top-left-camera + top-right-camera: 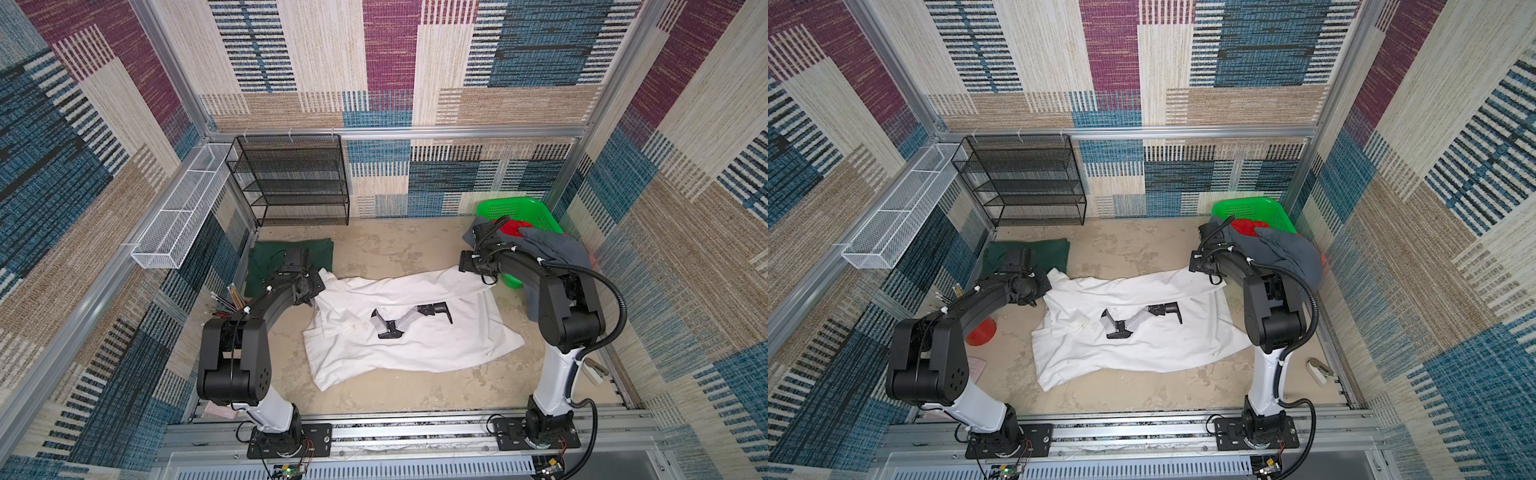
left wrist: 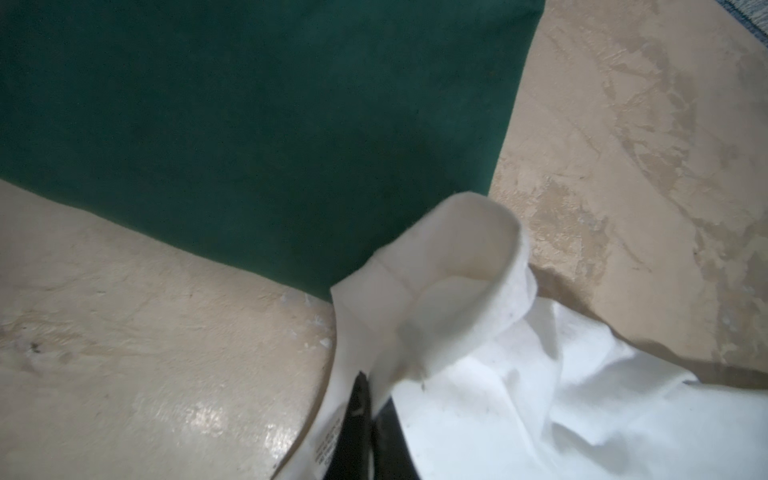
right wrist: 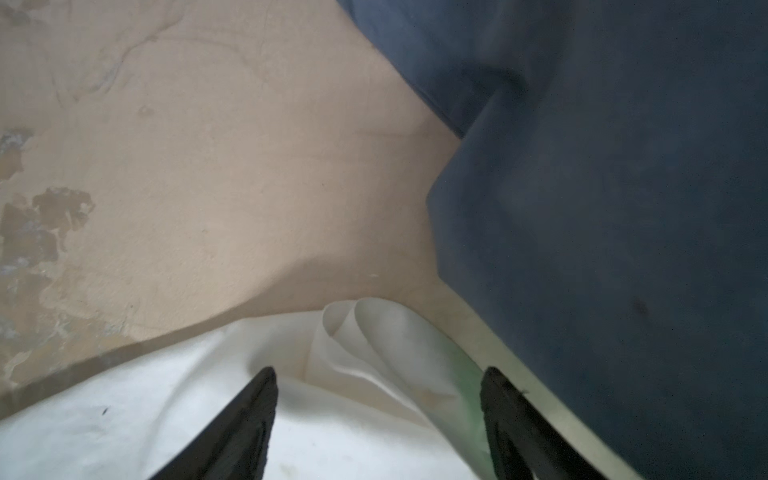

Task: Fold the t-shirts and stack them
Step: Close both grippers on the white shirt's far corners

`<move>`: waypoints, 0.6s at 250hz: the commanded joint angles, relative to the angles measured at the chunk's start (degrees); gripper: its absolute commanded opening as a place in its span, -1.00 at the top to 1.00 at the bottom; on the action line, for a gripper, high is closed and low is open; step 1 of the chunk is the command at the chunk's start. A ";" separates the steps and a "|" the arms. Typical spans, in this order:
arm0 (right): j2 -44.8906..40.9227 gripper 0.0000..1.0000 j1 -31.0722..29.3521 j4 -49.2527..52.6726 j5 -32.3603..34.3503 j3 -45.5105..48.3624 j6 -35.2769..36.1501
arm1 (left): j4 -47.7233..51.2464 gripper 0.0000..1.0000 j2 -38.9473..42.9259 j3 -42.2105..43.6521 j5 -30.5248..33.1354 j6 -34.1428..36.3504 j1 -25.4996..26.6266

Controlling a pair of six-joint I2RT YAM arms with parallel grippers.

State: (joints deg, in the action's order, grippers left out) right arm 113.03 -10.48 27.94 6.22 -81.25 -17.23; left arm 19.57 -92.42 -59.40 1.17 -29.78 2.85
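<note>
Left wrist view: white t-shirt partly hidden by left gripper.

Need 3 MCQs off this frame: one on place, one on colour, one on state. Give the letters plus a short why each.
1. The green tee, relative to the black rack, lies:
A) on its top shelf
B) on the table in front of it
C) behind it

2. The tee hanging over the basket rim is:
A) white
B) yellow
C) grey

3. The left gripper is:
A) shut on the white tee
B) open over bare table
C) shut on the green tee

1 B: both top views show it flat on the table just before the rack.
2 C: the grey tee spills over the rim in both top views.
3 A: the left wrist view shows the fingers closed with white cloth pinched round them.
</note>
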 commanded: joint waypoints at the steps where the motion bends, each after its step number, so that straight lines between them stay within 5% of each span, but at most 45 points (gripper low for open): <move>1: 1.89 -0.54 -0.07 -0.93 0.35 -1.51 1.32 | -1.10 1.00 0.82 0.21 -0.38 -0.63 -0.04; 24: 4.03 -0.47 -0.10 -1.31 -1.14 -3.45 1.71 | -1.34 1.00 0.75 0.11 -1.14 -0.63 -0.04; 57: 6.55 -0.05 -0.12 -1.66 -0.93 -6.18 1.57 | -1.59 1.00 0.18 -0.64 -2.94 -0.28 -0.04; 100: 7.69 1.00 -0.07 -1.50 1.94 -8.80 1.51 | -1.15 1.00 -0.14 -1.35 -2.39 -0.49 -0.04; 150: 6.24 1.00 0.36 -1.74 6.39 -8.82 1.31 | -1.50 1.00 0.49 -1.00 0.16 -1.33 -0.26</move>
State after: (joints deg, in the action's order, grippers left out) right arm 120.40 -10.41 27.46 8.80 -90.11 -15.59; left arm 18.92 -92.44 -60.20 -0.36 -29.89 2.79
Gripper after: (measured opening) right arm 0.047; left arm 0.052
